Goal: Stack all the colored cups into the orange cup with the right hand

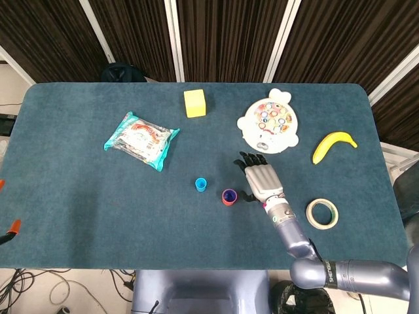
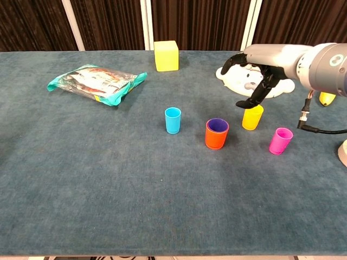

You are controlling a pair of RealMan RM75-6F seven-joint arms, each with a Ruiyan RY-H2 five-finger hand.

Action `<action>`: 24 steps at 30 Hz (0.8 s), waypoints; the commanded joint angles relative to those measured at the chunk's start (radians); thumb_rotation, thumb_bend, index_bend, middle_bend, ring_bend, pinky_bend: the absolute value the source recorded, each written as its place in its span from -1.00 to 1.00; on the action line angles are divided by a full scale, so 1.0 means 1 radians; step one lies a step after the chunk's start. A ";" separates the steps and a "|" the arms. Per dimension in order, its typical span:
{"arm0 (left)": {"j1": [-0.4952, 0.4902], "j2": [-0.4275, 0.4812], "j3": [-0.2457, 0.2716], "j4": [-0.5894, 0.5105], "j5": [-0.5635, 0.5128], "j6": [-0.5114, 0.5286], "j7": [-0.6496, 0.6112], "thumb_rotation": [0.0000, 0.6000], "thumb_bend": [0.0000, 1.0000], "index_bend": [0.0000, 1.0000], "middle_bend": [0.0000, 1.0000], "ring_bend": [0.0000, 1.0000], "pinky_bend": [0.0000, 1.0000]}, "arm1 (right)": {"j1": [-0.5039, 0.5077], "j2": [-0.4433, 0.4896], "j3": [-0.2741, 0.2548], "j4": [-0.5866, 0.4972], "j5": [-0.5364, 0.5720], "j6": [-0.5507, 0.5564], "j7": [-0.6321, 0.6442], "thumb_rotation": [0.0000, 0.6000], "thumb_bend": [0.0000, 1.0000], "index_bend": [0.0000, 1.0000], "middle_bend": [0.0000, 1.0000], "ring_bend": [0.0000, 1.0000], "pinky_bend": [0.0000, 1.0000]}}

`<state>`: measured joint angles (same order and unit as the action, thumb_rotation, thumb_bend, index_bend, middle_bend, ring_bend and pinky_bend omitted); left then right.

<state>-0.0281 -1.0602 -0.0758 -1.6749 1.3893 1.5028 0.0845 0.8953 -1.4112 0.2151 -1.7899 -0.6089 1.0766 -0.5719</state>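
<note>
In the head view, the right hand [image 1: 262,178] is seen with fingers spread and nothing held, just right of the orange cup [image 1: 227,197], inside which the purple cup [image 1: 228,194] is nested. A blue cup [image 1: 201,184] stands to the left on the table [image 1: 78,196].

In the chest view, the right hand [image 2: 259,65] hangs open above the yellow cup [image 2: 251,117]. The pink cup [image 2: 280,140] stands right of it; the orange cup [image 2: 216,135] sits between the blue cup [image 2: 173,120] and the yellow one.

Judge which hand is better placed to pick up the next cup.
Right. The right hand hangs open above the yellow cup, with the pink cup nearby. The left hand shows only at the far left edge of the head view.
</note>
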 commanded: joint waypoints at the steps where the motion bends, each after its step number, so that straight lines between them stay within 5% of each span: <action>1: 0.000 0.002 0.002 -0.002 -0.001 -0.002 0.006 1.00 -0.46 -0.96 -0.95 -1.00 -1.00 | 0.001 0.002 -0.006 0.030 0.003 -0.007 -0.005 1.00 -0.19 -0.67 -0.99 -0.97 -1.00; 24: 0.000 0.000 -0.002 -0.002 -0.002 0.006 0.004 1.00 -0.46 -0.96 -0.95 -1.00 -1.00 | 0.007 -0.055 -0.034 0.142 0.050 -0.059 -0.001 1.00 -0.18 -0.43 -0.99 -0.97 -1.00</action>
<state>-0.0279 -1.0600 -0.0777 -1.6772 1.3869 1.5093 0.0880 0.9021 -1.4630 0.1798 -1.6530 -0.5619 1.0186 -0.5747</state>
